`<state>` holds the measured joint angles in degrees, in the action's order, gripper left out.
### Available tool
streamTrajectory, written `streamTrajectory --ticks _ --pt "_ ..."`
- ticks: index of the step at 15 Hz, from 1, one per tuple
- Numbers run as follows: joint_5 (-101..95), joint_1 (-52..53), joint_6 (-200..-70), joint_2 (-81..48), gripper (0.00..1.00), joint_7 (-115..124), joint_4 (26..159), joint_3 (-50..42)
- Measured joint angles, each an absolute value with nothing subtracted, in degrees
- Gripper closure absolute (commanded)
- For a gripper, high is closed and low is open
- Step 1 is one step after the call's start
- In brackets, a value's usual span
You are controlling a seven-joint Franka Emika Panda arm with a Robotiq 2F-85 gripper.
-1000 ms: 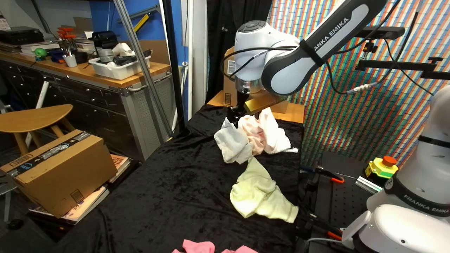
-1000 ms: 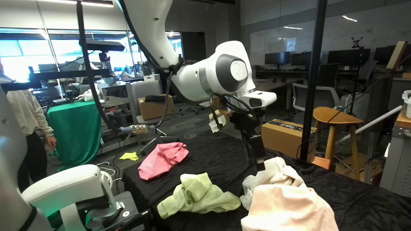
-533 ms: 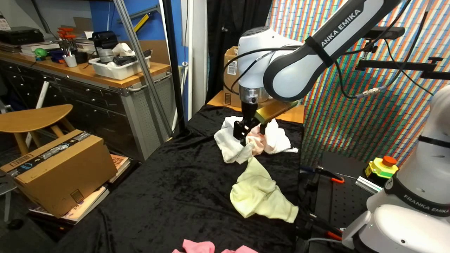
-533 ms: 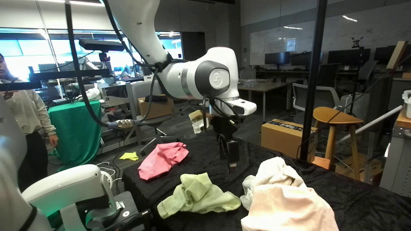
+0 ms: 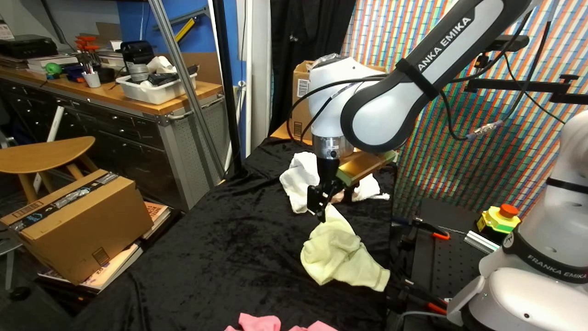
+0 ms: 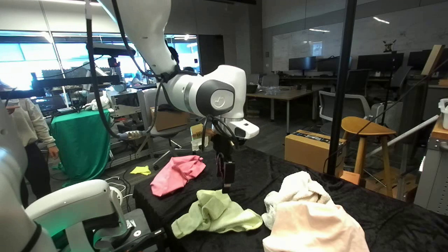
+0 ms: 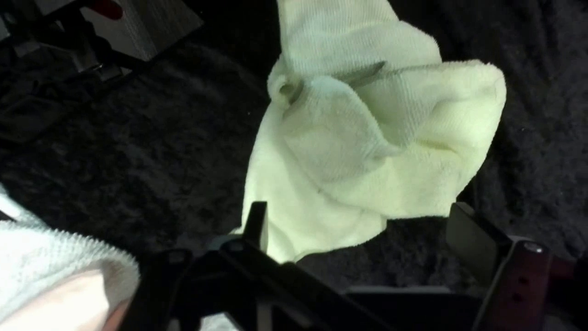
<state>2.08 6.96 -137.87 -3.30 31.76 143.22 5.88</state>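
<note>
while wide apart, fingers [image 7: 475, 243] near the pale-green cloth [image 7: 340, 151].

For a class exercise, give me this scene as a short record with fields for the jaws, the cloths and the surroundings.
Jaws: open, holding nothing
Nearest to them: crumpled pale yellow-green fabric cloth; contact unclear
Bunched together: crumpled white fuzzy fabric cloth, rumpled peach fabric cloth
Other cloth: crumpled pink fabric cloth
Surface under cloths: black velvet-like fabric cover
Beyond the cover: brown rectangular cardboard box
</note>
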Motion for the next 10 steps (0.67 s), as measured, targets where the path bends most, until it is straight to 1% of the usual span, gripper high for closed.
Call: streamTrajectory --ticks 5,10 --pt "6.06 7.82 -139.40 -5.77 0.00 30.04 146.05 6.82" --pt "7.99 7.84 -144.36 -8.87 0.00 27.38 149.09 6.85"
